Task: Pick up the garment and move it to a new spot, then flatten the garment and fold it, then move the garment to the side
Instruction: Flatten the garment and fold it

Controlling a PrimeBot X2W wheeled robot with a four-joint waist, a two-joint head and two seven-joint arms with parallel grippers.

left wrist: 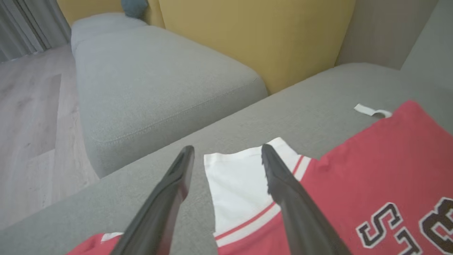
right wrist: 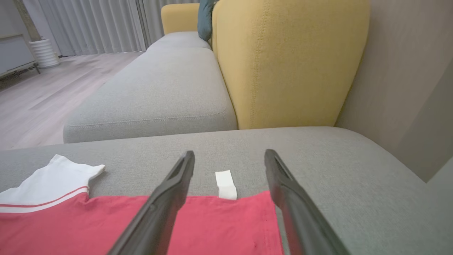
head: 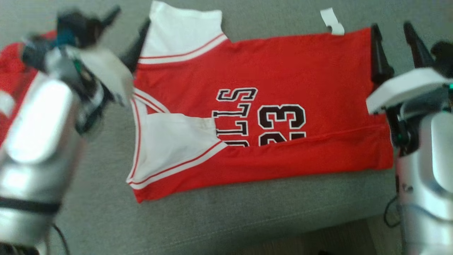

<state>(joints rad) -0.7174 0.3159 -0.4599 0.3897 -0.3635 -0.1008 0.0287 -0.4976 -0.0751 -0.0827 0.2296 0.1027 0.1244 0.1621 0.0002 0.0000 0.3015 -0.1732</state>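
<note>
1. Garment: red jersey with white sleeves, lying flat on the grey sofa, sleeves toward the robot's left and hem toward its right.
2. The near long edge is folded up over the body and covers the lower part of the black "23" print.
3. Left pincer: fingers apart, holding nothing. It sits at the far white sleeve, one finger over the sleeve and the other over bare sofa.
4. Right pincer: fingers apart, holding nothing. It sits at the far hem corner, straddling the garment's edge.
5. White tag sticks out past the far edge, near the right pincer.
6. More red cloth lies at the far left, partly behind the left arm.
7. Yellow cushion stands behind the seat.
</note>
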